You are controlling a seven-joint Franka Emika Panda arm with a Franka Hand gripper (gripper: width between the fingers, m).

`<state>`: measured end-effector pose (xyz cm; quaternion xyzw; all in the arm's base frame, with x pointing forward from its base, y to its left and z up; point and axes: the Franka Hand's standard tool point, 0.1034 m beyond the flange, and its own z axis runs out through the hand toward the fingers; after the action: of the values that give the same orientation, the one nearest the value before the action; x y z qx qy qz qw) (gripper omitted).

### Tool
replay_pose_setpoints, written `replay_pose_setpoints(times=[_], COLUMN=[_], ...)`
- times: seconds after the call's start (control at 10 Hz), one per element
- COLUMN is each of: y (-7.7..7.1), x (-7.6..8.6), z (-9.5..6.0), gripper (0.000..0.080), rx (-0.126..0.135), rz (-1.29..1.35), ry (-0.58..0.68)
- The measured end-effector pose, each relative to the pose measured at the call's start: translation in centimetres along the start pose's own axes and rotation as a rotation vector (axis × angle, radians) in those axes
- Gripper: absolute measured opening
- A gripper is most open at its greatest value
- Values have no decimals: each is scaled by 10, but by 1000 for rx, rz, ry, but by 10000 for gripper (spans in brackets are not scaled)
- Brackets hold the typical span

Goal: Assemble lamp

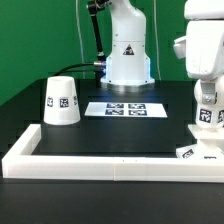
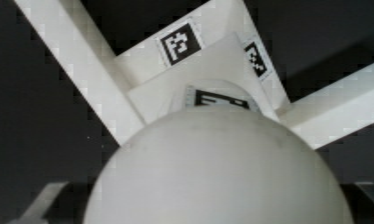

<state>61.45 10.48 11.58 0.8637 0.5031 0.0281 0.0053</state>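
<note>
My gripper hangs at the exterior view's right and is shut on the round white bulb, which carries a square tag. In the wrist view the bulb fills the middle between my gripper's dark fingers. The small flat base lies just below on the black table, against the rail's corner; its tags show beyond the bulb in the wrist view. The bulb is held on the base, touching its top. The tapered shade stands mouth down at the exterior view's left.
A long white border rail runs along the table's front and left side; its corner shows in the wrist view. The marker board lies mid-table in front of the arm's white pedestal.
</note>
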Motion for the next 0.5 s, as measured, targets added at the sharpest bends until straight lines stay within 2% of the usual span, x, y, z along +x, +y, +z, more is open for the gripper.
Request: replay_pose_setpoints(times=[0.1,0.5], y=[0,0], x=[0,-1], z=[0,0], gripper=[577,579], rx=[1,4], rz=[17,448], ry=[1,-3])
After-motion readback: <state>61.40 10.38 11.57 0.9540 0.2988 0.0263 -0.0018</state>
